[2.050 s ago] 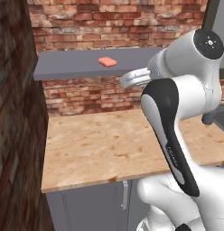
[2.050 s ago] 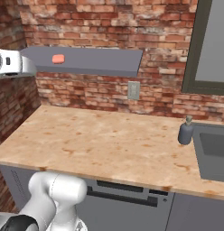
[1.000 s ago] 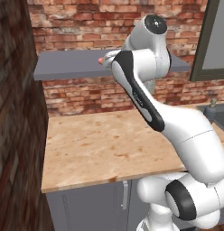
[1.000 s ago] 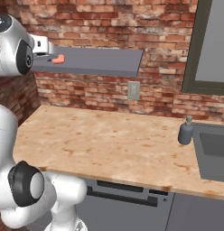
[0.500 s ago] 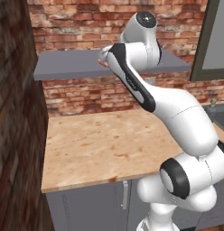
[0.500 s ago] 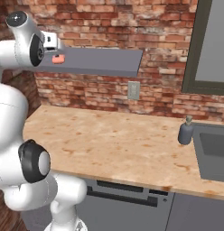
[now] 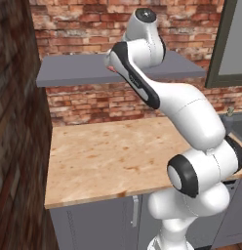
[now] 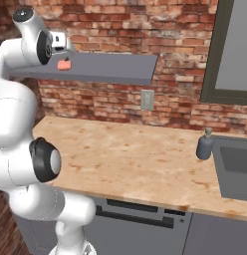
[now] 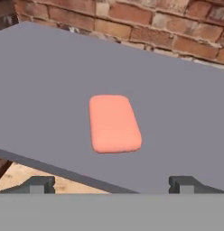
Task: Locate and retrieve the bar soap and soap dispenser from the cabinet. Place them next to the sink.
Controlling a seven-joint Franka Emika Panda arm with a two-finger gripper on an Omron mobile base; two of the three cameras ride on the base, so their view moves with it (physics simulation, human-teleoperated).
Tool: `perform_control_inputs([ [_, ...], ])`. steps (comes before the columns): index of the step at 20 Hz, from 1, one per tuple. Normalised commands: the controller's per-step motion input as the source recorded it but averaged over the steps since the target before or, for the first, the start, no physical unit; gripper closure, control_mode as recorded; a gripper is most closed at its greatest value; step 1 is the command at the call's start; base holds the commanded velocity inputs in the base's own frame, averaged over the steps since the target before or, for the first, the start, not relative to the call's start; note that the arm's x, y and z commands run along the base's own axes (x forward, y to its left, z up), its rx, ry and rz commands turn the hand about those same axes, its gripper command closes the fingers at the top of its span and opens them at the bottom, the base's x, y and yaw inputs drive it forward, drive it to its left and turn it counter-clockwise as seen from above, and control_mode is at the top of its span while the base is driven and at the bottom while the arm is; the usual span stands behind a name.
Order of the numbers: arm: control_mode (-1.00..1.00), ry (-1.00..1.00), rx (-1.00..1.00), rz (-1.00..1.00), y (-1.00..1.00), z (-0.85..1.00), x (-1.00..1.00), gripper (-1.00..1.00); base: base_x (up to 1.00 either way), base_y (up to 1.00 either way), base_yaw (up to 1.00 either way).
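Approach to the first pick. The gripper (image 9: 112,184) stands with its fingertips (image 9: 39,184) spread wide and holding nothing, poised just off the front edge of the cabinet (image 9: 186,135) shelf. The bar soap (image 9: 114,123) lies flat on that grey panel, directly ahead and roughly centred between the tips, apart from them. In the right base view the hand (image 8: 57,42) sits high beside the soap (image 8: 63,64) at the shelf's left end. The soap dispenser (image 8: 204,145) already stands on the wooden counter (image 8: 130,159), just beside the sink (image 8: 237,169).

Hazards, as judged from this pose: the bar is thin and lies flush on the panel, so a descent set too low would likely drive the tips into the shelf, while one too shallow would close above the bar or merely nudge it. A push along the smooth surface could slide it toward the brick wall (image 9: 145,27), out of easy reach. A closure on the rounded corners may squeeze it out sideways.
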Motion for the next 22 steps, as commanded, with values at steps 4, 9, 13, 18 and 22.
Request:
perform_control_inputs([
  [4, -1.00, 0.02, -0.02, 0.00, 0.05, -0.08, 0.36, -1.00, 0.00, 0.00, 0.00],
  [9, -1.00, 0.00, 0.00, 0.00, 0.00, -0.19, 0.32, -1.00, 0.00, 0.00, 0.00],
  [13, -1.00, 0.00, 0.00, 0.00, 0.00, -0.20, 0.26, -1.00, 0.00, 0.00, 0.00],
  [18, -1.00, 0.05, -0.01, -0.02, 0.06, -0.22, 0.05, -1.00, 0.00, 0.00, 0.00],
  [22, -1.00, 0.04, 0.00, -0.02, 0.05, -0.27, 0.00, -1.00, 0.00, 0.00, 0.00],
])
